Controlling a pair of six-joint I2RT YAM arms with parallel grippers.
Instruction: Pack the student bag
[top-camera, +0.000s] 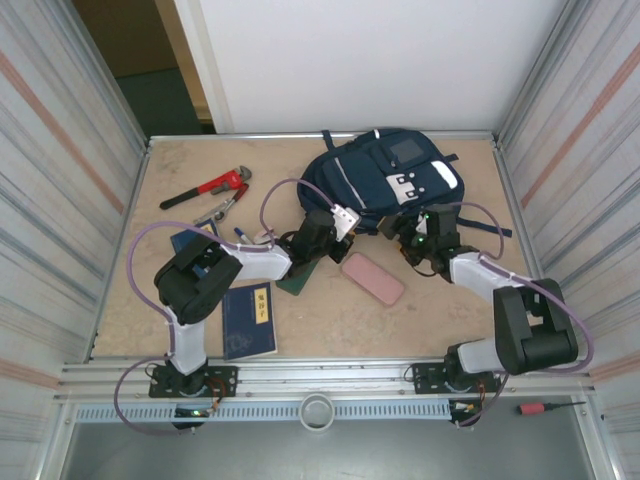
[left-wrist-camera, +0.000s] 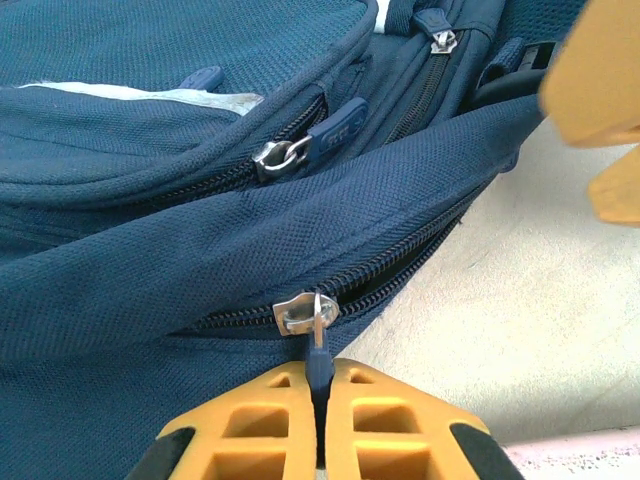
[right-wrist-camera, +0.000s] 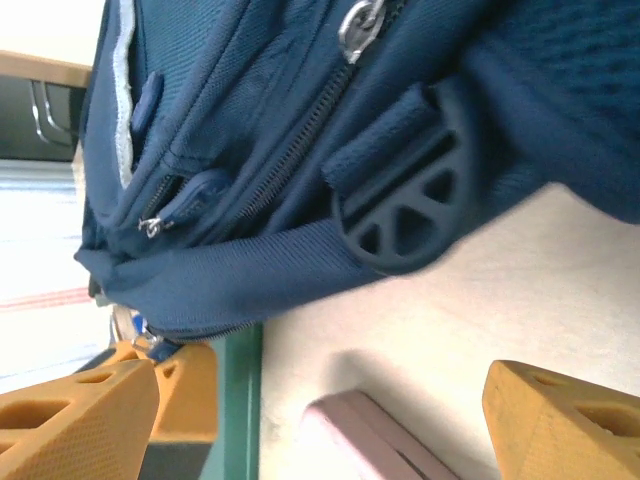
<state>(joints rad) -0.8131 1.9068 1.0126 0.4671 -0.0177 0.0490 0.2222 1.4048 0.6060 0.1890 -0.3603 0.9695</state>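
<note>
The left gripper (left-wrist-camera: 320, 380) is pinched fully closed on the blue pull tab (left-wrist-camera: 319, 366) of a zip at the near edge of the student bag (top-camera: 385, 170). The silver slider (left-wrist-camera: 300, 312) sits just beyond the fingertips, touching nothing but its own track. From this gripper, the bag lies straight ahead and spreads to both sides. The zip track crosses in front of the fingers and climbs away to their right. That line is the one that matters: as I judge it, any pull has to follow the track rather than drag the tab back towards the wrist. I cannot tell from the teeth which side of the slider is already parted.

The right gripper (right-wrist-camera: 320, 385) has its fingers spread wide and holds nothing. The bag's same near edge is just ahead of it, with a black plastic strap adjuster (right-wrist-camera: 410, 205) above the gap between the fingers. A pink pencil case (right-wrist-camera: 370, 435) lies on the table (top-camera: 330, 330) below that gap — near, but apart from the bag.

The left arm owns the zip. The right is close enough to steady the fabric, and looks better placed for that than for the pull.
</note>
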